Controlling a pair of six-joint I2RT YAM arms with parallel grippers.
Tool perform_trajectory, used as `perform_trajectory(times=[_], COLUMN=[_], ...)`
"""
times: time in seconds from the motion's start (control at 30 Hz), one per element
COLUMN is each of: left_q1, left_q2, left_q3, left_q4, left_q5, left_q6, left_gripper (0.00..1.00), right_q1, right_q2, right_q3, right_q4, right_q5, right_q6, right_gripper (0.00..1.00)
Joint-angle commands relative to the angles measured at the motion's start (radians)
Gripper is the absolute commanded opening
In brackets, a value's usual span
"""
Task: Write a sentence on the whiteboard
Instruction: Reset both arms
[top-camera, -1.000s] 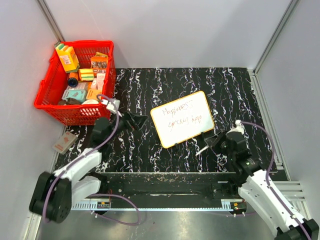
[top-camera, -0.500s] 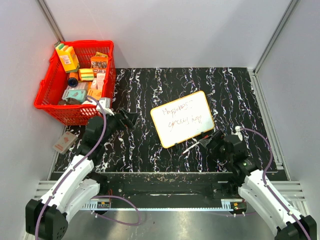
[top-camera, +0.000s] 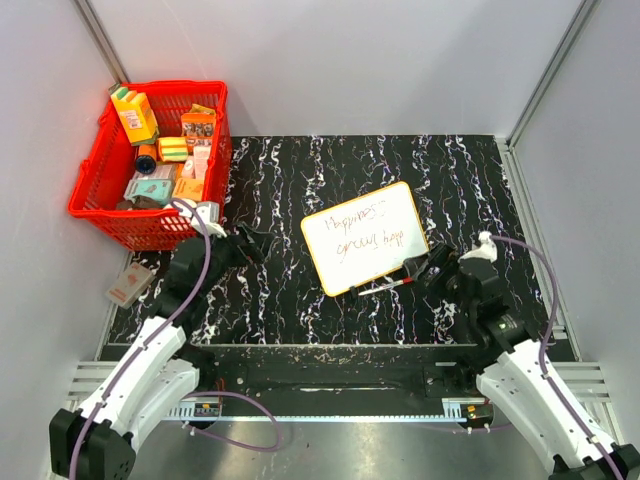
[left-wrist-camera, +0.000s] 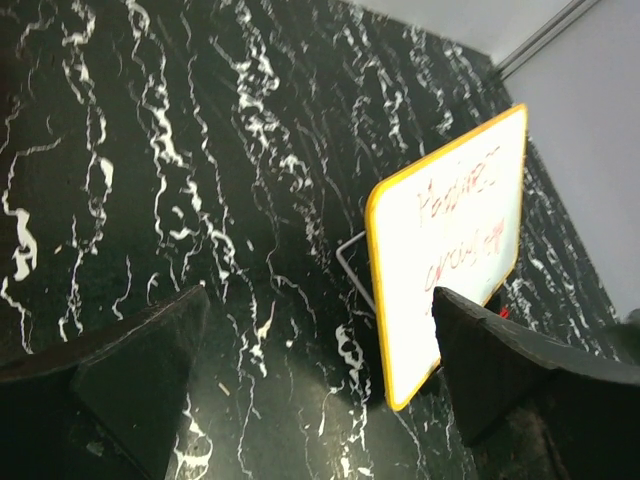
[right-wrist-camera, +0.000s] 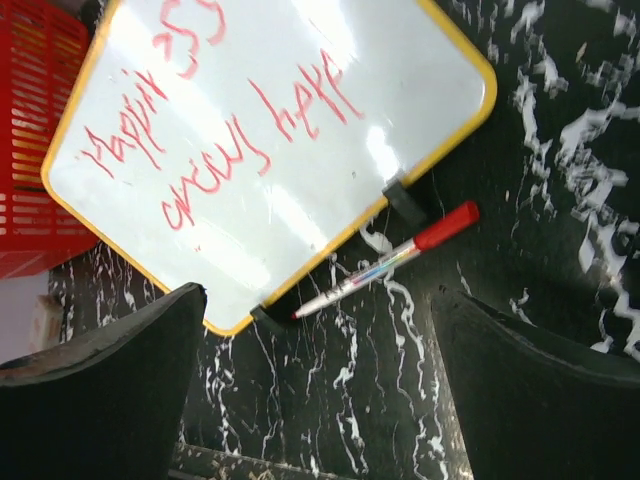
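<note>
The counter (top-camera: 300, 180) looks like black stone or laminate veined in white, smooth with a dull sheen. The whiteboard (right-wrist-camera: 300, 110) has a glossy white face throwing glare, set in a smooth yellow plastic rim; the sentence (right-wrist-camera: 215, 150) is thin, flat red ink. The marker (right-wrist-camera: 385, 262) is shiny plastic with a red cap. The basket (top-camera: 120, 228) is glossy red plastic lattice. The left gripper (left-wrist-camera: 318, 292) and right gripper (right-wrist-camera: 318, 292) show matt black, faintly grainy plastic
</note>
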Motion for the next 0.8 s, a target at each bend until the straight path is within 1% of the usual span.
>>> perform_trajectory(times=[0.0,0.07,0.13,0.23,0.27,0.33,0.37,0.4,0.43,0.47,0.5,0.53,0.57,0.67,0.7,0.77], left_q1=[0.001,0.001,0.002,0.001,0.001,0.001,0.001,0.001,0.001,0.001,0.001,0.001,0.001,0.001,0.001,0.001], left_q2=[0.007,0.004,-0.007,-0.015,-0.018,-0.021,-0.027,-0.033,-0.038,-0.050,-0.058,-0.065,-0.082,-0.119,-0.128,-0.154], left_q3=[0.011,0.014,0.029,0.049,0.056,0.075,0.082,0.092,0.094,0.095,0.095,0.094,0.089,0.062,0.050,0.022], left_q4=[-0.031,-0.037,-0.043,-0.052,-0.052,-0.087,-0.095,-0.100,-0.101,-0.101,-0.101,-0.098,-0.094,-0.060,-0.016,0.011], left_q5=[-0.020,-0.035,-0.051,-0.081,-0.093,-0.098,-0.126,-0.141,-0.149,-0.158,-0.176,-0.179,-0.180,-0.181,-0.135,-0.126], left_q6=[0.027,0.038,0.052,0.075,0.081,0.098,0.110,0.118,0.130,0.136,0.138,0.156,0.162,0.196,0.214,0.242], left_gripper=[0.99,0.99,0.99,0.99,0.99,0.99,0.99,0.99,0.99,0.99,0.99,0.99,0.99,0.99,0.99,0.99], right_q1=[-0.002,-0.002,-0.001,-0.002,-0.002,-0.004,-0.002,-0.002,-0.002,-0.004,-0.002,-0.002,-0.002,-0.002,-0.002,-0.002], right_q2=[0.019,0.021,0.005,-0.004,-0.006,-0.004,-0.002,0.007,0.011,0.020,0.022,0.024,0.024,0.018,0.014,0.010], right_q3=[0.100,0.123,0.132,0.128,0.122,0.084,0.064,0.031,0.010,-0.021,-0.085,-0.116,-0.136,-0.156,-0.162,-0.168], right_q4=[0.080,0.097,0.149,0.248,0.280,0.410,0.459,0.532,0.570,0.622,0.730,0.781,0.815,0.797,0.788,0.779], right_q5=[0.127,0.182,0.213,0.334,0.407,0.455,0.461,0.458,0.451,0.434,0.443,0.455,0.484,0.553,0.562,0.613], right_q6=[-0.206,-0.249,-0.286,-0.388,-0.463,-0.542,-0.616,-0.641,-0.692,-0.715,-0.734,-0.784,-0.800,-0.853,-0.866,-0.876], right_gripper=[1.00,1.00,1.00,0.99,1.00,1.00,1.00,1.00,1.00,1.00,1.00,1.00,1.00,1.00,1.00,1.00])
